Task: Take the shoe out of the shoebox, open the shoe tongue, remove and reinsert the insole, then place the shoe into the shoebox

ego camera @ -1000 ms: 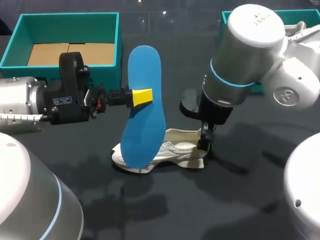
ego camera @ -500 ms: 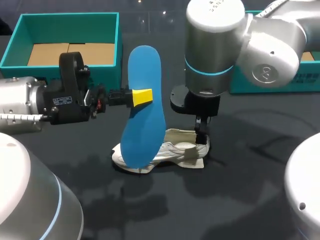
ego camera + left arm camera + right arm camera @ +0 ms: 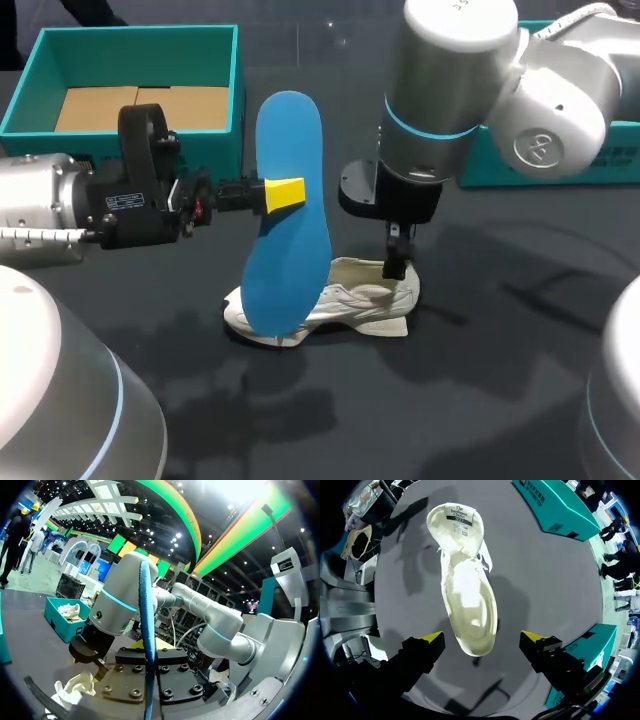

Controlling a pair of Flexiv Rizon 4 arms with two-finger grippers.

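A blue insole (image 3: 288, 215) stands on edge above the table, and my left gripper (image 3: 285, 192) is shut on its middle. In the left wrist view the insole (image 3: 146, 630) shows edge-on, running straight out from the gripper. A white shoe (image 3: 345, 300) stands on its sole on the dark table, just below and behind the insole's lower end. My right gripper (image 3: 397, 262) hangs over the shoe's right end, pointing down. In the right wrist view it (image 3: 482, 639) stands wide open above the shoe (image 3: 467, 590), whose opening faces up, with nothing between the fingers.
A teal shoebox (image 3: 130, 38) with a cardboard floor sits at the back left. A second teal box (image 3: 560, 168) is at the back right, behind my right arm. Bare dark table lies in front of the shoe.
My right arm has swung to the left, and its gripper has risen a little off the shoe's right end. The left arm and the insole have not moved.
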